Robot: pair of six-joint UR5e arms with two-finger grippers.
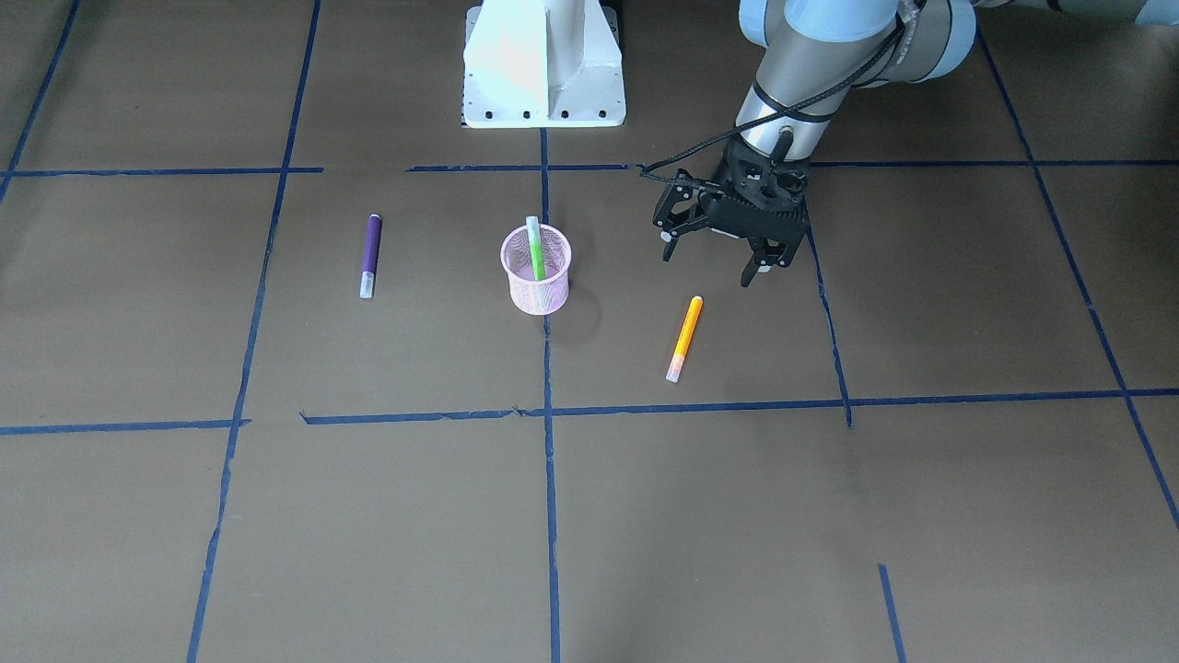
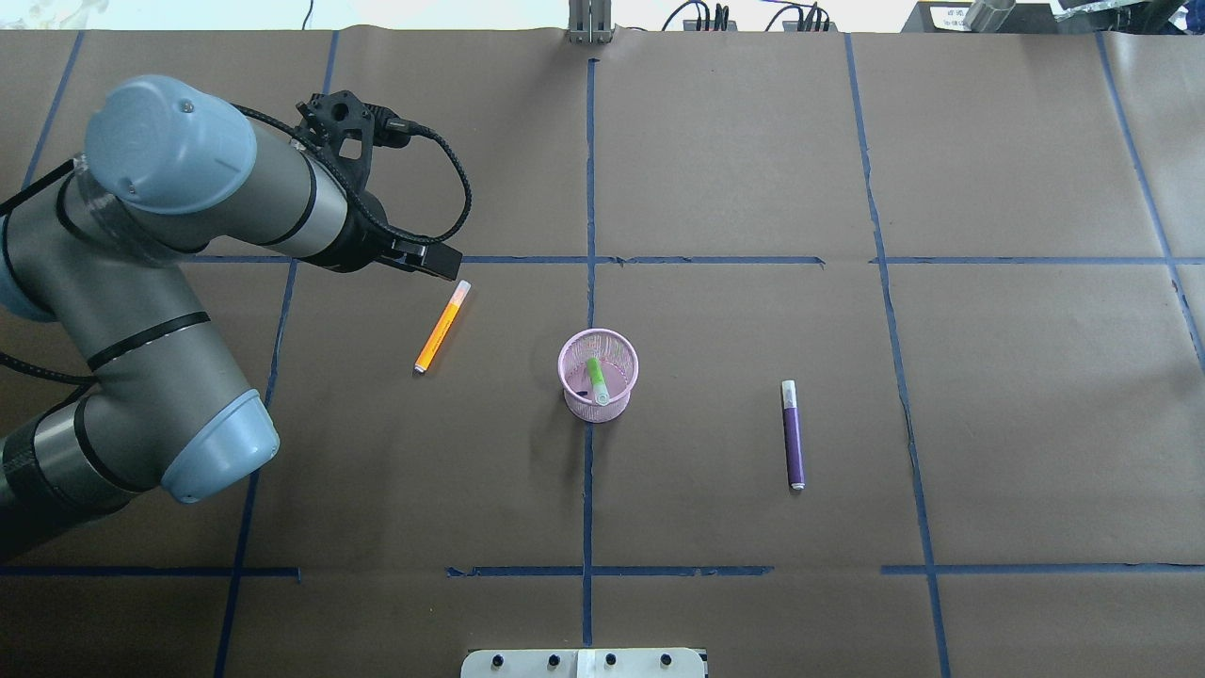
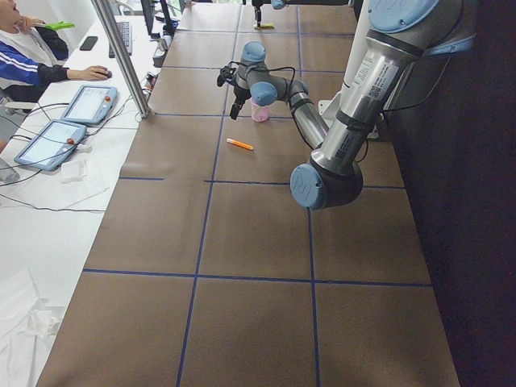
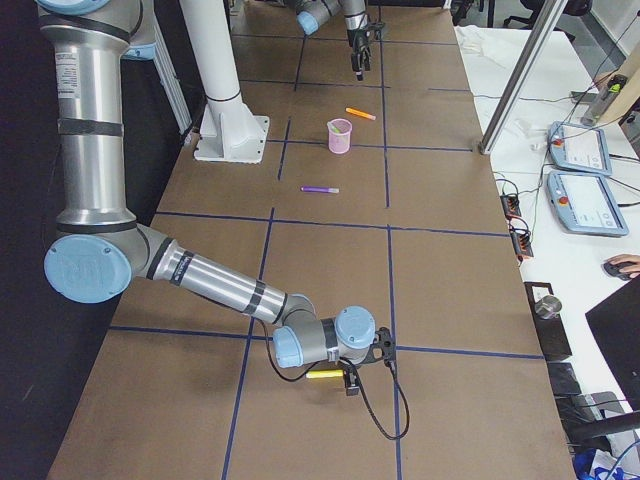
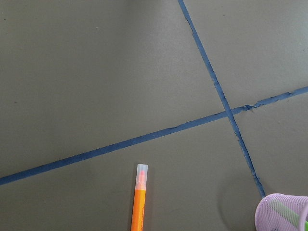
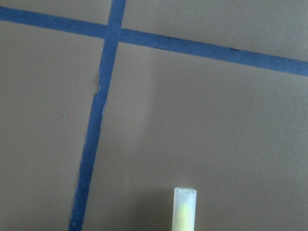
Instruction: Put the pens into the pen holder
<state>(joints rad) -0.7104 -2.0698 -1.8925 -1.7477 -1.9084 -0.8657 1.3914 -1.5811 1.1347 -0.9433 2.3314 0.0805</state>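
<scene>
Brown paper crossed by blue tape lines [image 1: 700, 406] covers the bench [image 1: 829, 516]. Near its middle, on one of those lines, the small round pink wire-mesh pen holder [image 1: 536, 272] stands upright. The slim green marker-like pen [image 1: 535, 249] leans inside it, with its pale cap end up and poking above the rim. On the robot's left of the holder, the slim orange marker-like pen [image 1: 685, 338] lies flat on the paper, apart from the cup, its pale cap end pointing away from the robot's base. On the robot's right of the holder, the slim purple marker-like pen [image 1: 370, 255] also lies flat, with its pale cap end likewise turned away from the base. The left claw [image 1: 709, 262] hangs above the bench near the orange pen, with its fingers spread wide, holding nothing and touching nothing. Its wrist camera looks down on that pen's cap end and the holder's rim. Far off toward the bench's right end, the right claw [image 4: 350, 378] sits low beside a slim yellow marker-like pen [image 4: 325, 374]. I cannot tell whether it grips that pen.
</scene>
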